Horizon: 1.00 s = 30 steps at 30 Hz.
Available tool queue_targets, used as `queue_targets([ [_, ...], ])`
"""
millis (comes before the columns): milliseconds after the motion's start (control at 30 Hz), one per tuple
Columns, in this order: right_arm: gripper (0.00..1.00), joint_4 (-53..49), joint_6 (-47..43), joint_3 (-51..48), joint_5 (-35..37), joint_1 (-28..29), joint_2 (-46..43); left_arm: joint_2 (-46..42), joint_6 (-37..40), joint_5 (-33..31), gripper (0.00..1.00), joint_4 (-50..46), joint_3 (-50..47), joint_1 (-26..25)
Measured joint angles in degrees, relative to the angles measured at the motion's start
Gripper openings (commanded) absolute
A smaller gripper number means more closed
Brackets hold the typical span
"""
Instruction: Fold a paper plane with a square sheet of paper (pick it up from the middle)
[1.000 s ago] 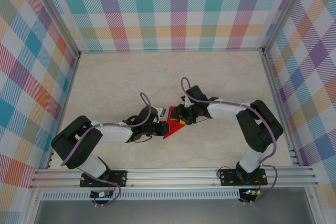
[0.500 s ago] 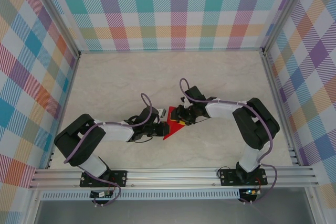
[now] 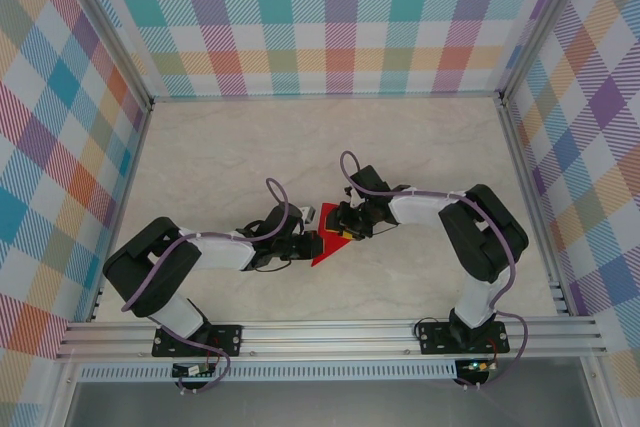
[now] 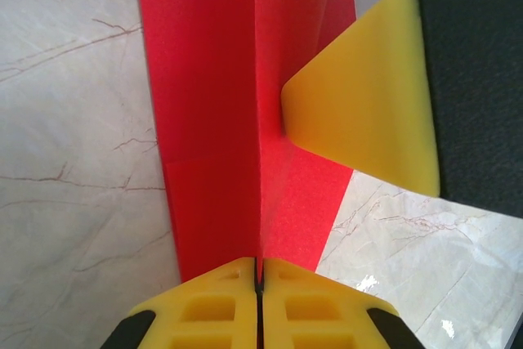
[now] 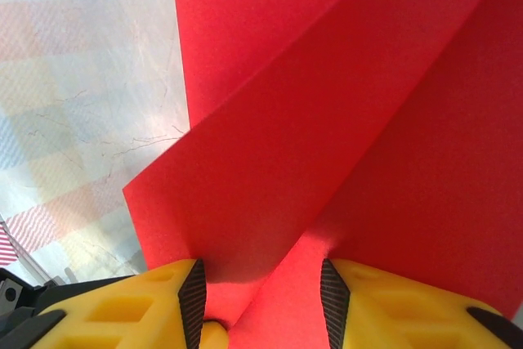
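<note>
The red sheet of paper (image 3: 326, 244) lies partly folded on the table between both grippers, with one flap standing up along a centre crease (image 4: 258, 120). My left gripper (image 3: 311, 244) (image 4: 258, 274) is shut on the near end of that upright crease. My right gripper (image 3: 344, 232) (image 5: 261, 296) comes in from the other side and stands open, its jaws apart with raised red flaps (image 5: 327, 120) between the pads. One of its yellow fingers (image 4: 368, 116) touches the flap's side in the left wrist view.
The marble-pattern table (image 3: 230, 157) stretches around the paper. Checkered walls (image 3: 320, 17) and aluminium rails (image 3: 330, 332) close in the workspace. Both arms lie low, near the table's front centre.
The right gripper's jaws have narrowed a little around the paper flaps and its arm has edged left. The left gripper keeps its hold on the crease.
</note>
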Motion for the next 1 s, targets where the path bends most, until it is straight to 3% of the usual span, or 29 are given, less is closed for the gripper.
queue_targets([
  [533, 0.48, -4.7, 0.0, 3.4, 1.3, 0.1, 1.6, -2.5, -1.6, -0.2, 0.32, -2.8, -0.2, 0.3],
  [800, 0.48, -6.6, 0.0, 4.8, 1.7, 0.2, 2.4, -10.0, -3.0, -2.8, 0.33, -7.5, -0.2, 1.5],
  [1000, 0.46, -9.5, -0.2, 6.8, 2.1, 0.4, 3.5, -11.4, -6.1, -6.1, 0.28, -8.2, -0.2, 2.2],
])
